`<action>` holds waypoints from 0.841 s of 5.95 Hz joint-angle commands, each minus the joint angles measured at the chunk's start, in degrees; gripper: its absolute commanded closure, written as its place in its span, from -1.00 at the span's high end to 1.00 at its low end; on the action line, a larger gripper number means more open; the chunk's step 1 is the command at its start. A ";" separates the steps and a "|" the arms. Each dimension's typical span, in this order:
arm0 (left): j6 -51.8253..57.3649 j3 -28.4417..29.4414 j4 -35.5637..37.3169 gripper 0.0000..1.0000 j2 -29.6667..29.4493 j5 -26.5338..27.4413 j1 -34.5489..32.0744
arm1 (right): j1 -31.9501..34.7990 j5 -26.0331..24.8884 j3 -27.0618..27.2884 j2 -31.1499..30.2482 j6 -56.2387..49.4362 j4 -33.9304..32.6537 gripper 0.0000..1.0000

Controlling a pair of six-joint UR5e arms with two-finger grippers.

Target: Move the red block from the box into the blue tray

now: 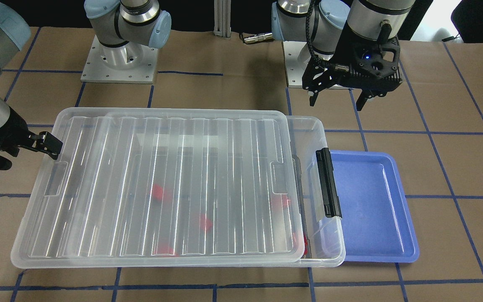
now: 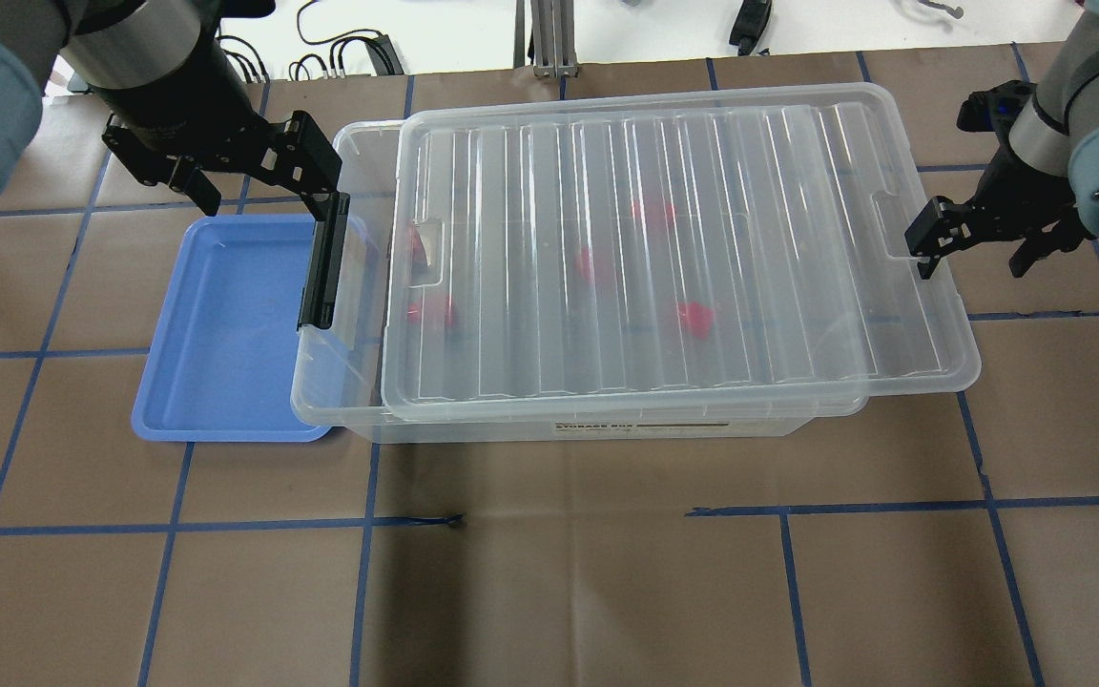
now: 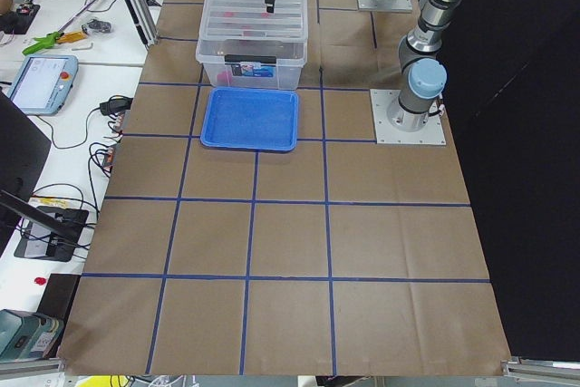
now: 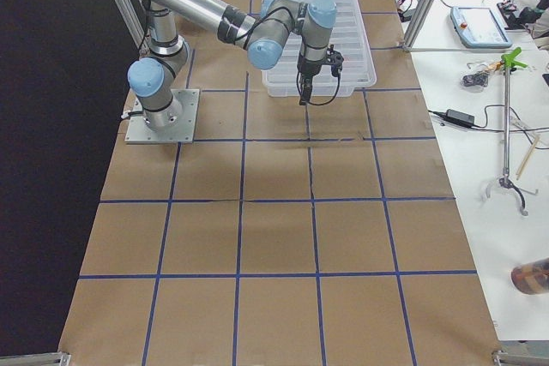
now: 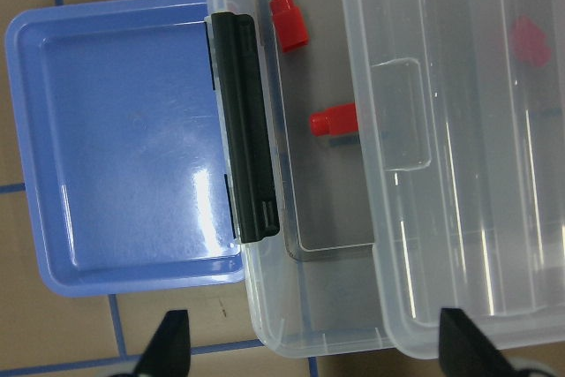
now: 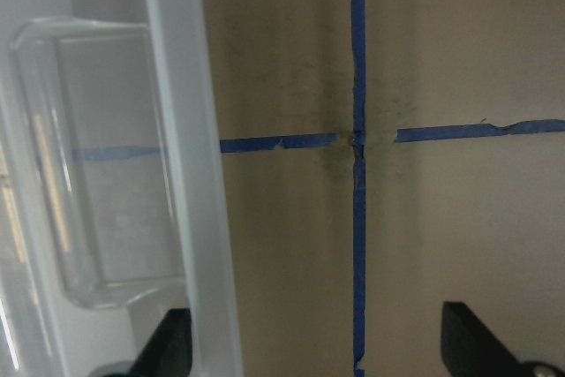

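Note:
The clear box (image 2: 607,431) sits mid-table with its ribbed lid (image 2: 511,286) slid toward my right, which leaves a narrow strip uncovered at the black latch (image 2: 323,262) end. Several red blocks lie inside. Two of them (image 5: 290,19) (image 5: 335,121) lie in the uncovered strip, and others (image 2: 693,317) show blurred through the lid. The blue tray (image 2: 225,324) lies empty against the latch end. My left gripper (image 2: 259,181) hangs open above the far edge of the tray and the box corner. My right gripper (image 2: 974,253) is open beside the lid's other end and holds nothing.
Brown paper with a blue tape grid covers the table. The two arm bases (image 1: 120,63) (image 1: 308,71) and an aluminium post (image 2: 549,38) stand along the robot side. Operator benches with cables and tools (image 4: 480,83) run past the table's far edge.

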 commanded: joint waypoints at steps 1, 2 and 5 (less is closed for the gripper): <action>20.11 -1.02 -0.55 0.97 0.17 0.19 0.14 | -3.09 -0.14 -0.06 0.42 -3.29 -0.78 1.00; 34.06 -3.64 -0.64 0.96 -0.09 0.62 -0.73 | -3.89 -1.79 -0.15 0.42 -4.70 -0.86 1.00; 72.12 -6.56 2.86 0.96 -1.66 0.63 -0.39 | -6.17 -4.09 -0.41 0.25 -8.82 -3.15 1.00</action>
